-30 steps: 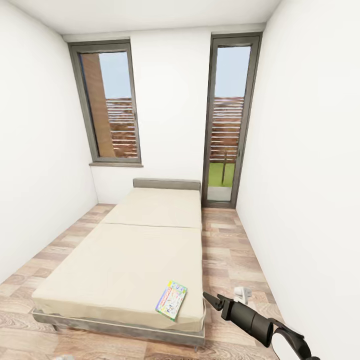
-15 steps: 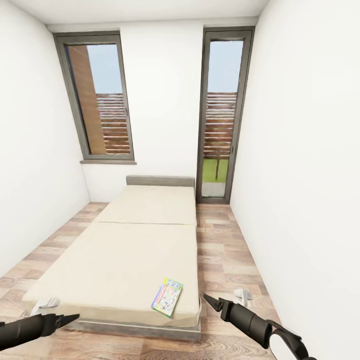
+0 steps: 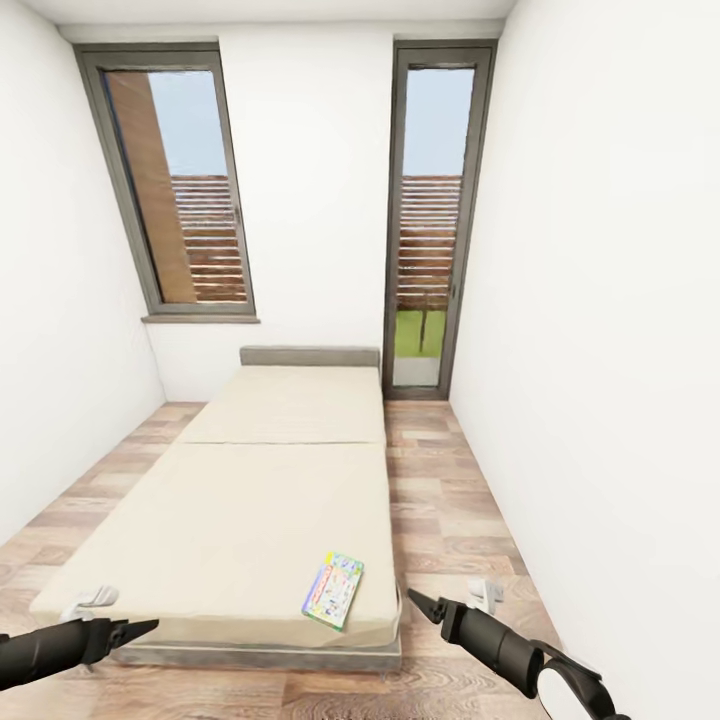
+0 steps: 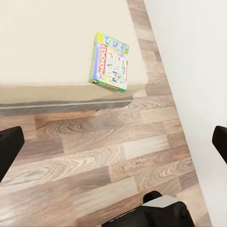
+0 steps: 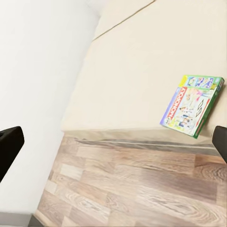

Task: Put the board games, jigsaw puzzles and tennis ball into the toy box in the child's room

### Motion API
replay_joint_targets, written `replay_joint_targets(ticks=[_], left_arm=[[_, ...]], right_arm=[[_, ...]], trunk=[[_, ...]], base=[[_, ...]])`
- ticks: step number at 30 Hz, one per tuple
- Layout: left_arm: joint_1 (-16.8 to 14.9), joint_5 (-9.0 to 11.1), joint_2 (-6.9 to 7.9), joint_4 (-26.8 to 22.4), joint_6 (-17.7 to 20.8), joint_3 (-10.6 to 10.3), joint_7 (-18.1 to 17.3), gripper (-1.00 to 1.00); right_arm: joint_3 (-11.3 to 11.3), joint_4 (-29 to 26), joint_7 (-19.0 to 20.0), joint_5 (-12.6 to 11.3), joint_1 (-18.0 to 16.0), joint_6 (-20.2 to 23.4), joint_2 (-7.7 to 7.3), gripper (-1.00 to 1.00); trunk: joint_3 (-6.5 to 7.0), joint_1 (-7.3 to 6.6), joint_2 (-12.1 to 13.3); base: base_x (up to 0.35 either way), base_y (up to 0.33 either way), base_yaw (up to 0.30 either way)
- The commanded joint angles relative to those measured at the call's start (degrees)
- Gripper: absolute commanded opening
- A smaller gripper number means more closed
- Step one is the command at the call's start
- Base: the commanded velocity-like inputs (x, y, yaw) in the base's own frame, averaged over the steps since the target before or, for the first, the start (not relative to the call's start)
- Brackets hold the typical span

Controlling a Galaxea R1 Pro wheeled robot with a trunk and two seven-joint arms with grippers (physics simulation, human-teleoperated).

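Observation:
One of the board games (image 3: pixel 333 589), a white Monopoly box with a colourful border, lies flat on the beige bed (image 3: pixel 260 480) close to its near right corner. The same box appears in the left wrist view (image 4: pixel 110 62) and the right wrist view (image 5: pixel 192 105). My left gripper (image 3: pixel 140 627) hovers low over the floor by the bed's near left corner, open and holding nothing. Just right of the near right corner, my right gripper (image 3: pixel 415 603) is open and empty too, a short way from the box. In both wrist views the fingers (image 4: pixel 7 146) (image 5: pixel 7 144) stand wide apart.
White walls close in on both sides of the narrow room. A strip of wood-plank floor (image 3: pixel 440 500) runs between the bed and the right wall. Small white parts of my own arms show by both grippers. Two tall dark-framed windows (image 3: pixel 430 220) are in the far wall.
The whole picture has shifted, so the camera has moved nearer the bed. My left gripper has come into the head view at lower left. The board game lies where it was.

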Motion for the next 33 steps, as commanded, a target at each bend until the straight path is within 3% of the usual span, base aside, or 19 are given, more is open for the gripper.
replay_joint_targets(ticks=[1,15,33], left_arm=[[-0.06,-0.43,-0.02,-0.07,0.54,0.28,-0.48,1.00],[-0.06,-0.11,0.18,-0.19,0.51,0.50,-0.70,1.00],[-0.06,-0.07,0.01,-0.15,0.95,0.50,-0.97,1.00]], right_arm=[[0.05,-0.01,-0.10,-0.44,-0.05,0.25,-0.03,1.00],[0.05,0.19,-0.19,-0.44,-0.05,0.18,-0.02,1.00],[0.14,0.19,-1.05,-0.35,-0.05,0.16,-0.01,1.00]], trunk=[[-0.17,0.03,-0.10],[-1.32,0.03,-0.10],[-1.45,0.03,-0.10]], base=[[0.001,0.247,-0.097],[0.000,0.139,-0.082],[0.024,0.110,-0.005]])
